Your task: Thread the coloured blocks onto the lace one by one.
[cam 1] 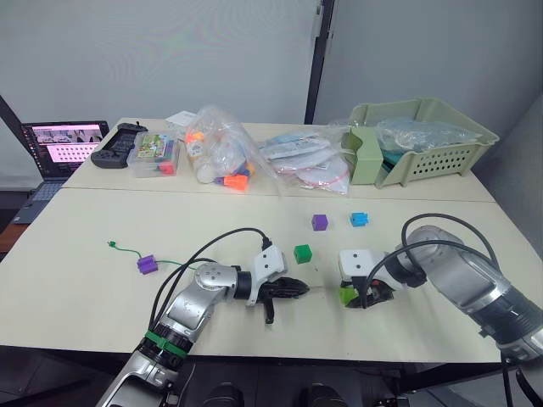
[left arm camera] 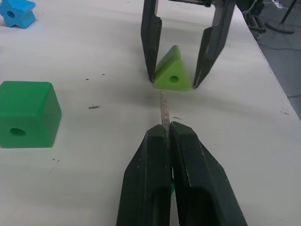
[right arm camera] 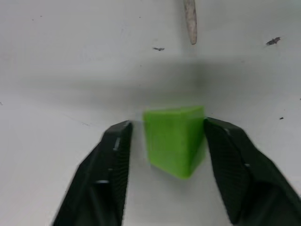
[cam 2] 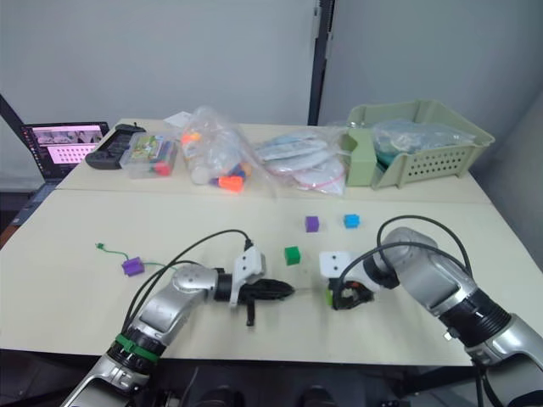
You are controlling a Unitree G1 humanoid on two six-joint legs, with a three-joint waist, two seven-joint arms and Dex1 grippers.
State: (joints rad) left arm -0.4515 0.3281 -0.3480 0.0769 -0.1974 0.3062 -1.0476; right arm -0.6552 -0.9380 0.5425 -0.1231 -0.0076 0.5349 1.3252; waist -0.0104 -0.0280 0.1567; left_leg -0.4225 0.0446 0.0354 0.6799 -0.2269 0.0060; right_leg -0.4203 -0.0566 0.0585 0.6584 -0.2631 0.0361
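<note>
The left gripper (left arm camera: 165, 136) pinches the lace's pale stiff tip (left arm camera: 163, 108), whose long axis points a little to the left of the hole in the lime green block (left arm camera: 172, 74) just beyond it. The right gripper (right arm camera: 164, 136) straddles that block, fingers spread, one touching. Beyond the lime block sit dark green (cam 1: 303, 253), purple (cam 1: 320, 221) and blue (cam 1: 359, 219) blocks.

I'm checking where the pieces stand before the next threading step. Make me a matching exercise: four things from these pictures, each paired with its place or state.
Things:
1. lime green block
2. lace tip
3. purple block on the lace
4. dark green block

Places or states:
A. already threaded, lying near the knotted end
B. pinched in the shut left pincer
C. between the fingers of the open right pincer
D. lying loose on the table between the two arms

Pairs: 1-C, 2-B, 3-A, 4-D
</note>
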